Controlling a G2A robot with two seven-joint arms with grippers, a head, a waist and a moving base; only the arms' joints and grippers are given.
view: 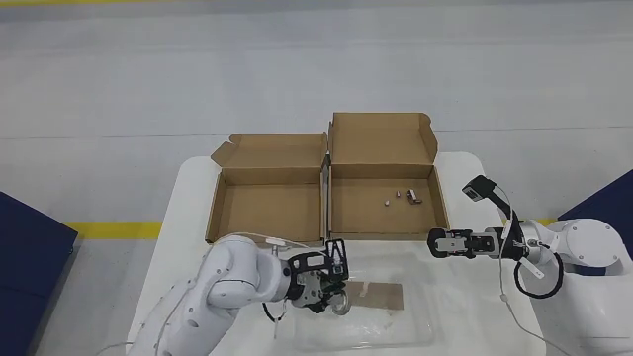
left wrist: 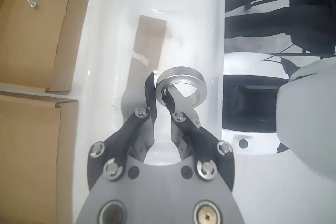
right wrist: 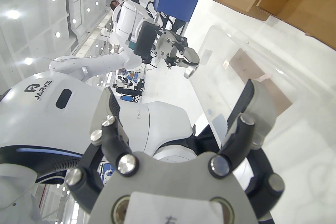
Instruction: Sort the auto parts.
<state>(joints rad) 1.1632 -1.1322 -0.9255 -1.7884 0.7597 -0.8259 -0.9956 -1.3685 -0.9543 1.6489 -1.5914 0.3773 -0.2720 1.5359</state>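
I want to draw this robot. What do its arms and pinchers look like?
The left arm and right arm are smooth white shells. Each ends in a grey metal plate with black jaws joined by silver screws. Cables loop by the wrists.

My left arm (view: 223, 292) comes in from 7 o'clock in the top view, the forearm running toward 3 o'clock. My left hand (view: 334, 279) sits near 6 o'clock, its fingers (left wrist: 151, 93) pinched on the wall of a metal ring (left wrist: 181, 86), one inside it and one outside. My right arm (view: 584, 242) reaches in from 4 o'clock. My right hand (view: 433, 244) points toward 9 o'clock, level over the surface, fingers spread wide.
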